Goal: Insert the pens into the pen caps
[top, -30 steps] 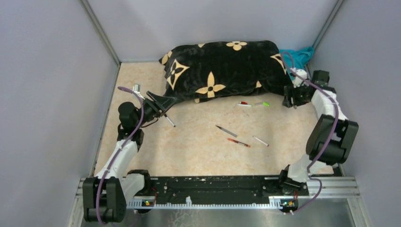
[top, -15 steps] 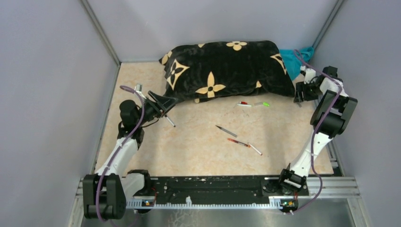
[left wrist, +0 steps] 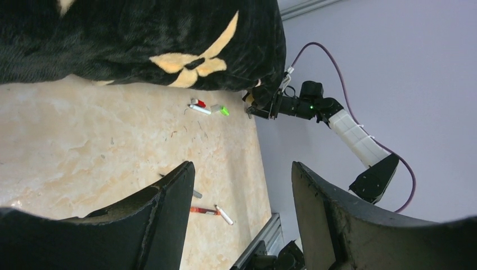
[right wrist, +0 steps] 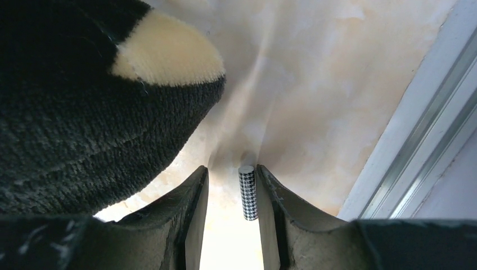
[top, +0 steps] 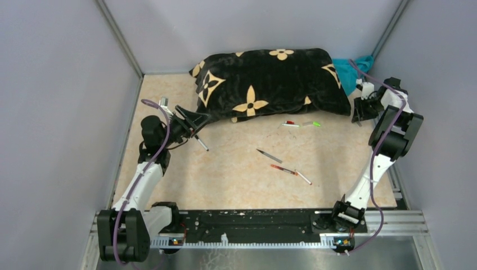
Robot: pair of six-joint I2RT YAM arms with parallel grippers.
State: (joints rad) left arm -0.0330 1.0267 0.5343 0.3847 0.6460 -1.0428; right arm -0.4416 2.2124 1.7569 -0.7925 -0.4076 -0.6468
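My left gripper (top: 196,122) is open and empty, hovering at the left by the pillow's corner; its jaws (left wrist: 242,169) stand wide apart. A white pen (top: 201,143) lies just in front of it. A grey-black pen (top: 269,156), a red pen (top: 283,169) and a white pen (top: 304,178) lie mid-table. A red cap (top: 289,122) and a green-ended piece (top: 313,123) lie near the pillow. My right gripper (top: 359,115) is low at the pillow's right corner, open around a small houndstooth-patterned tube (right wrist: 248,193) that rests against the right finger (right wrist: 270,197).
A black pillow with cream flowers (top: 264,81) fills the back of the table. A teal cloth (top: 354,66) lies behind its right end. A metal rail (right wrist: 416,140) runs close beside my right gripper. Grey walls enclose both sides.
My right arm has come down to the table at the pillow's right corner. The white pen has slid down against the red pen. My left gripper has barely moved.
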